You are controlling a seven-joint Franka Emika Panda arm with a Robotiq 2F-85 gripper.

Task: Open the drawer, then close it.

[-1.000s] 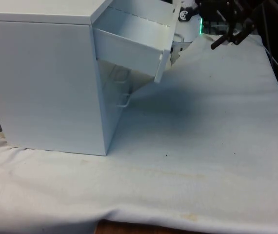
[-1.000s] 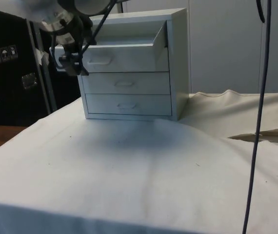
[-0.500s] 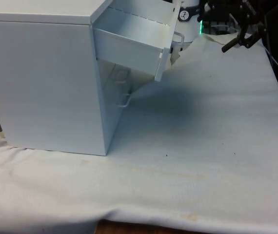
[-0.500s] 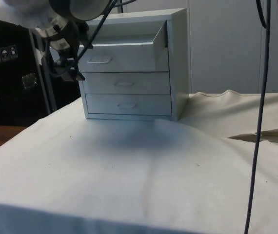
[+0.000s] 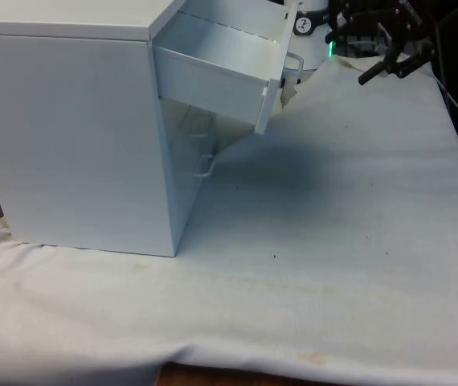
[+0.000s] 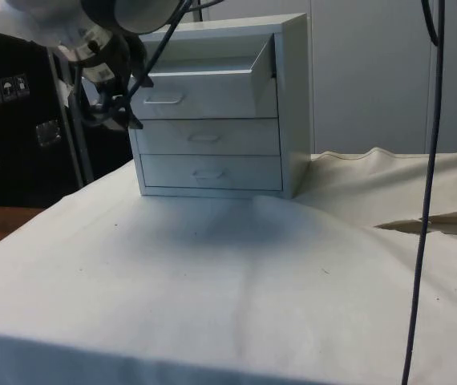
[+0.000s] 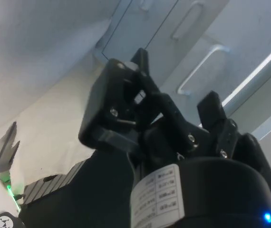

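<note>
Caught halfway through the job: leaves the white box-fronted top drawer [image 5: 213,76] standing well out of the white square chest of three drawers [image 5: 76,137] at the left of the white-clothed table [image 5: 333,241], with the two lower drawers flush. Hovers off the drawer's front with the black two-finger gripper [image 5: 382,68], near the thin white bar handle [image 5: 293,64] but apart from it and touching nothing. Holds the fingers [image 7: 211,102] moderately apart around empty air, the lower drawers' handles showing beyond them in the wrist view. Seems, on that evidence, to have the opening done and the closing yet to come. Sits in the side view just left of the drawer front, level with the gap between top and middle drawers. Probably stands off so as to line up squarely on the panel for a straight push, since an off-centre shove could skew the drawer in its slot.
</note>
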